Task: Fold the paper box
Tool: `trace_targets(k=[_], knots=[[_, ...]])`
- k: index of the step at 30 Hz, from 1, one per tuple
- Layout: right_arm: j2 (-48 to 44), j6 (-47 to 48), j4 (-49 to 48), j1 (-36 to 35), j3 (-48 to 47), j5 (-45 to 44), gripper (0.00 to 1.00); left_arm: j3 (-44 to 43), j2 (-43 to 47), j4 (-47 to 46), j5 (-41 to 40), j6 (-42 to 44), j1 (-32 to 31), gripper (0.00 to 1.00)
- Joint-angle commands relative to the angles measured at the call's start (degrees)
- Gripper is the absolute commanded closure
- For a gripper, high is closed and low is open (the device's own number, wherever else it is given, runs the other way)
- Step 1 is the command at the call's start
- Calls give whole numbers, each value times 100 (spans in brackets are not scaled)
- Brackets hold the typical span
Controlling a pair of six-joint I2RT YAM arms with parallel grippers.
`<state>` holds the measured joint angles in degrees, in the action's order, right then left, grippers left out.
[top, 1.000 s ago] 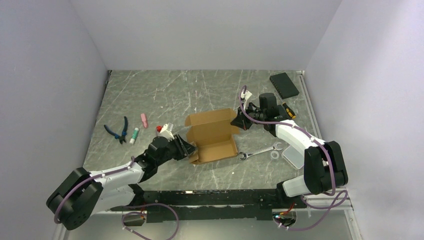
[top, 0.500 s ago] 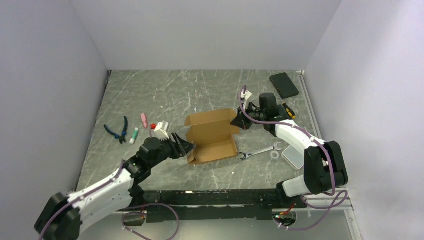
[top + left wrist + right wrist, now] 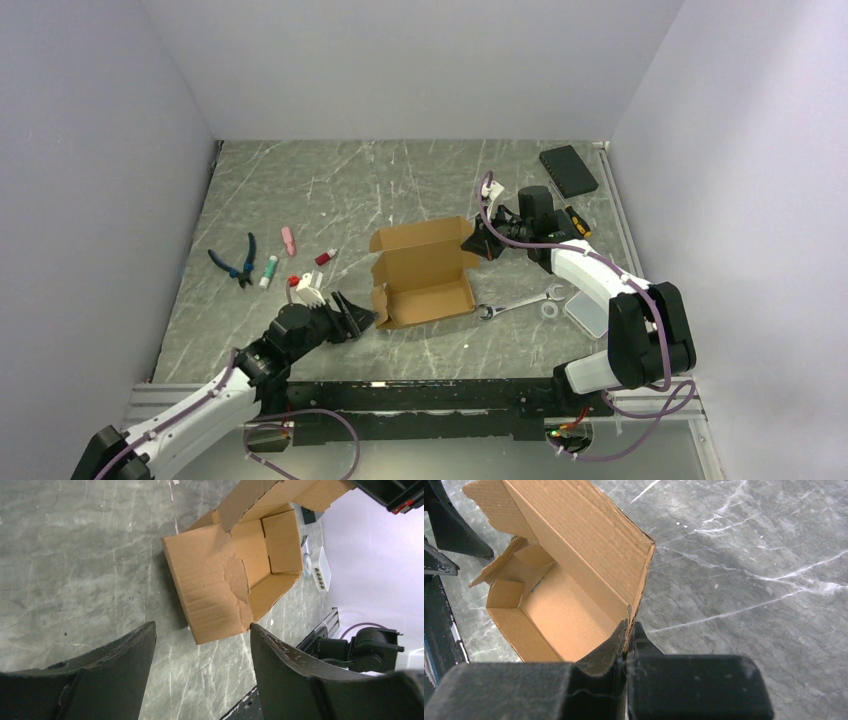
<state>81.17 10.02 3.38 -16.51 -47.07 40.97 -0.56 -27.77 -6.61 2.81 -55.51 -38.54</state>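
Brown cardboard: the paper box (image 3: 425,272) sits around mid-worktop (image 3: 300,190), a bit nearer the near edge than the far one. The tray part is open upward and the lid panel stands up along its far side, unfolded.

Right end effector (image 3: 478,240): clamped on the right end of that lid panel. The right wrist view shows both fingers (image 3: 604,652) pressed together with the cardboard edge pinched between them (image 3: 628,630).

Left end effector (image 3: 358,313): fingers apart, holding nothing, low over the worktop just beside the box's near-left corner. In the left wrist view the box's left end wall lies ahead of the gap (image 3: 201,625), with one fingertip (image 3: 265,640) right at the box corner. Cannot tell whether it touches.

Rest of the worktop:
- Pliers (image 3: 238,260) and a green-and-white marker (image 3: 270,270) toward the left edge.
- Wrench (image 3: 520,303) just right of the box on the near side.
- Clear case (image 3: 588,313) beside the wrench, toward the right edge.
- Black pad (image 3: 568,169) in the far-right corner.
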Motion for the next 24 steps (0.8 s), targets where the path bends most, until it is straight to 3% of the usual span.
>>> trace_targets(k=[1, 11, 18, 24], knots=[[-13, 70, -74, -35, -182, 104, 100, 47, -541, -1055, 108, -212, 60, 27], [-35, 70, -74, -36, -189, 121, 100, 268, -2807, -3827, 495, -371, 152, 24], [-50, 70, -53, -36, -197, 148, 100, 208, -3584, -4621, 519, -421, 156, 22], [-61, 70, -56, -36, -197, 148, 100, 146, -3626, -4788, 584, -423, 161, 24]])
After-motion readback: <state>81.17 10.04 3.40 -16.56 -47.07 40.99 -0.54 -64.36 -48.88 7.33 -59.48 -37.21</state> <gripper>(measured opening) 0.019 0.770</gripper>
